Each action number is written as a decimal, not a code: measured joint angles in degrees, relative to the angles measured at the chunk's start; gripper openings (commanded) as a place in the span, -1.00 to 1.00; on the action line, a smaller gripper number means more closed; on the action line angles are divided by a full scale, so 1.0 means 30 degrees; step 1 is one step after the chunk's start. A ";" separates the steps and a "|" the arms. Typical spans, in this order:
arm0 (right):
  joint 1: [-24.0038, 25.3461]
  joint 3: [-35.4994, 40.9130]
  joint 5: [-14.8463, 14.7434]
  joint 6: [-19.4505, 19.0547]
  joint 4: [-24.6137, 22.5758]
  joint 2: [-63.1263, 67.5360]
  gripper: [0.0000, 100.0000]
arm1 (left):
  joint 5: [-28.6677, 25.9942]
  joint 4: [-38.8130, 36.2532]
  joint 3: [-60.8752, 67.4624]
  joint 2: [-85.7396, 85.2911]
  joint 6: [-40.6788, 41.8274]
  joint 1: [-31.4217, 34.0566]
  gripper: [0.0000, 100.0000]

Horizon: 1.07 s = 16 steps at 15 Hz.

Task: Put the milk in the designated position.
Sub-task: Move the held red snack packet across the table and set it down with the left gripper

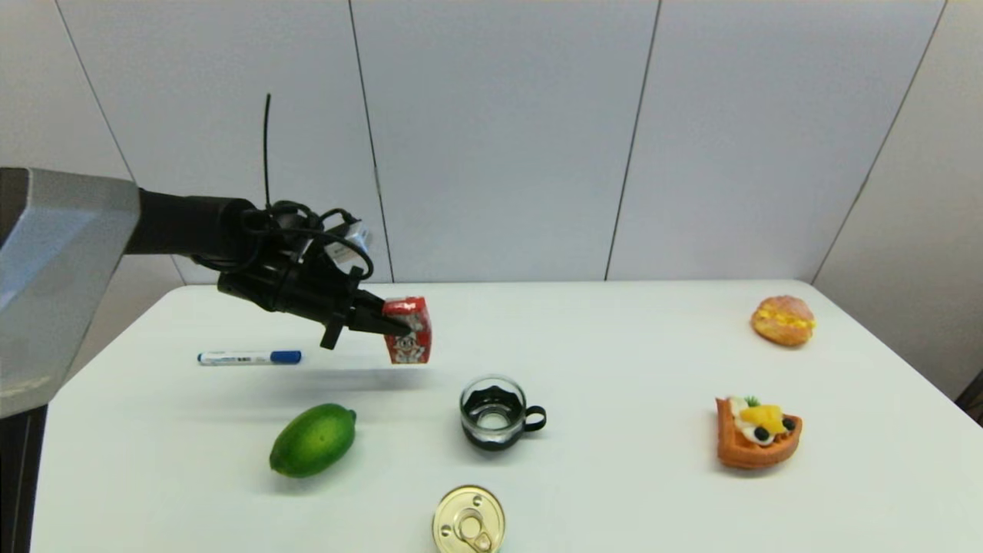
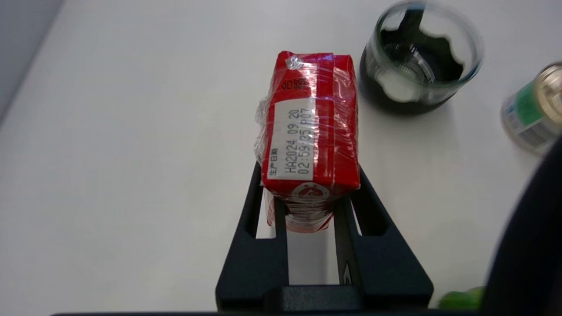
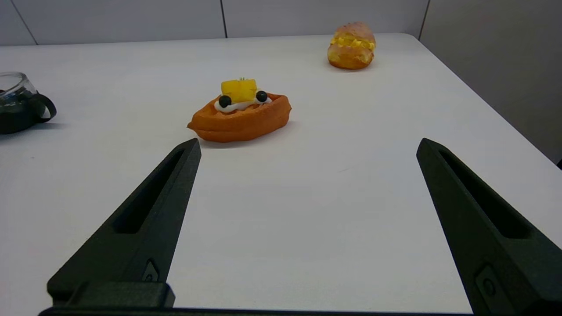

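The milk (image 1: 408,331) is a small red carton with a white cartoon figure, held upright in the air above the table behind the glass cup. My left gripper (image 1: 392,326) is shut on it, coming in from the left. From the left wrist camera the carton's top (image 2: 310,131) with a printed date label faces me, and the two black fingers (image 2: 259,210) clamp its sides. My right gripper (image 3: 307,145) stands open low over the right side of the table, with nothing between its fingers; it is out of the head view.
A glass cup (image 1: 497,412) with a black handle sits mid-table. A green fruit (image 1: 313,439) lies front left, a gold-topped can (image 1: 468,521) at the front edge, a blue marker (image 1: 249,357) at left. A waffle (image 1: 756,432) and a pastry (image 1: 783,319) lie right.
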 measured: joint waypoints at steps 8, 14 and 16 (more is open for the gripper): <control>0.0000 0.0000 -0.0008 0.0008 0.0008 0.0000 1.00 | -0.0057 -0.1764 0.0634 -0.2723 0.1195 0.6400 -1.00; 0.0000 0.0000 -0.0008 0.0000 0.0008 0.0000 1.00 | -0.1967 -0.1727 0.0857 -0.0719 0.5856 0.9277 -1.00; 0.0000 0.0000 -0.0008 0.0008 0.0008 0.0000 1.00 | -0.1975 -0.1703 0.0829 -0.0187 0.6038 0.9293 -1.00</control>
